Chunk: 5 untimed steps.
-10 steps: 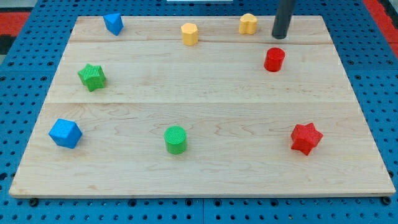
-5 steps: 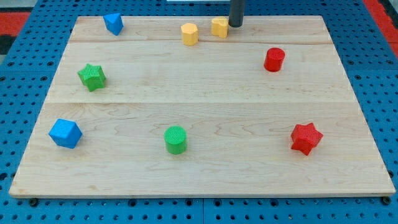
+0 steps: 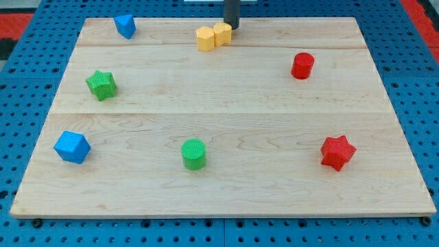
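Two yellow blocks (image 3: 212, 36) left of my tip (image 3: 232, 27)

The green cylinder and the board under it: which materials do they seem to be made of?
The green cylinder looks like matte plastic, possibly 3D-printed: fine parallel ridges line its top and there is no gloss. The board looks like pale, unvarnished or lightly finished wood: grain streaks run across it, and seams show where planks join. My tip touches a yellow block far from the cylinder.

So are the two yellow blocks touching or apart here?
Touching. The right yellow block sits flush against the left yellow block, no board showing between them. My tip is at the right one's upper right edge.
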Motion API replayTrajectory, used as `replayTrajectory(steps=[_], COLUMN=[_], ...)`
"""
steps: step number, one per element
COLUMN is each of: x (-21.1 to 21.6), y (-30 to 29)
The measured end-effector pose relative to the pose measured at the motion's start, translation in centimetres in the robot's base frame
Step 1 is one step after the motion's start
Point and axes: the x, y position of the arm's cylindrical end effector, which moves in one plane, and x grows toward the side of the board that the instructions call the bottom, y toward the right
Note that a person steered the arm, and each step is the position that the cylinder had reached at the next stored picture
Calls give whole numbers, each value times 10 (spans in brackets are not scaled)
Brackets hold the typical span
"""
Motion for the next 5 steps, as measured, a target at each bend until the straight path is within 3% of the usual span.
replayTrajectory(steps=[5], x=[24], y=[-29])
